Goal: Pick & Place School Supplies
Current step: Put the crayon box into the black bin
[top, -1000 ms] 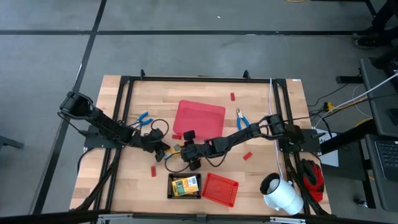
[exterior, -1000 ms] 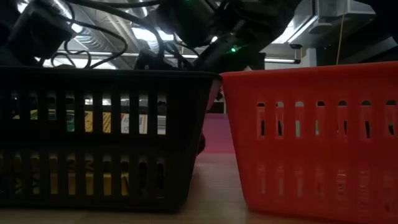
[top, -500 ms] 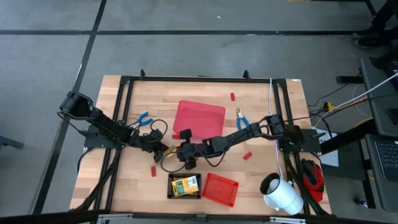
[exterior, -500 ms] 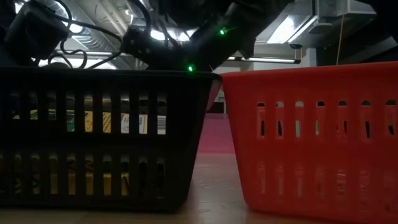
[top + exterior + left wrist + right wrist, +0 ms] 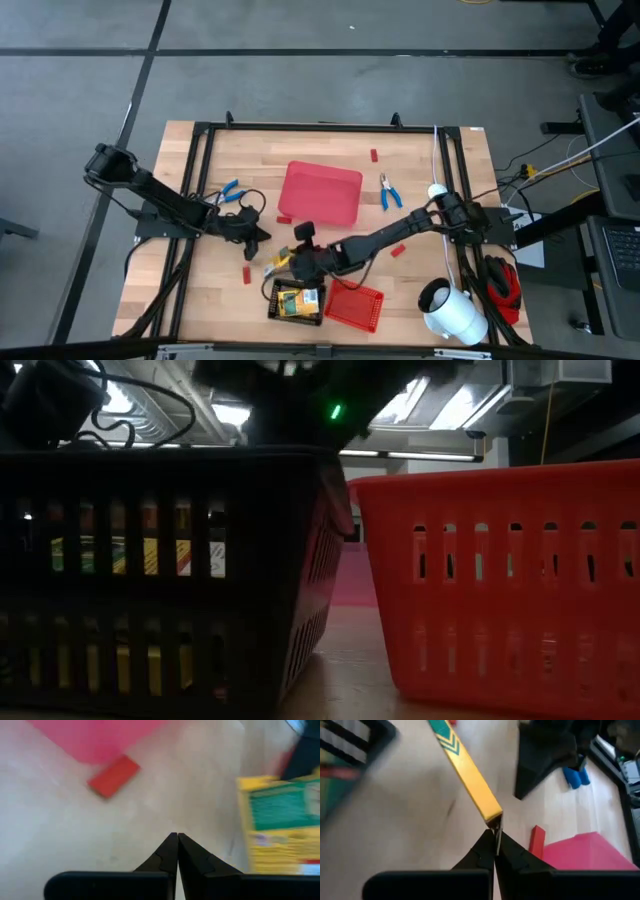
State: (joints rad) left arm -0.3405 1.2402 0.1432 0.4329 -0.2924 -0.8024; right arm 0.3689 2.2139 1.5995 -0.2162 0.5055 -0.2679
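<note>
Pinching a yellow-and-green card box (image 5: 465, 775) by its edge, our right gripper (image 5: 495, 840) is hanging just beside the black basket (image 5: 296, 301), which is holding another box. We are keeping the left gripper (image 5: 177, 840) closed and empty, near a red block (image 5: 113, 776).

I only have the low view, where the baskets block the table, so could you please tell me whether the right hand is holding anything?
Observer: Yes, the right hand is shut on the edge of a yellow-and-green card box.
Operator: Where is it relative to the black basket?
Observer: From above, it seems just outside the black basket, on the side toward the red tray.
Operator: And the left hand?
Observer: The left hand is shut and empty, over bare table near a red block.
</note>
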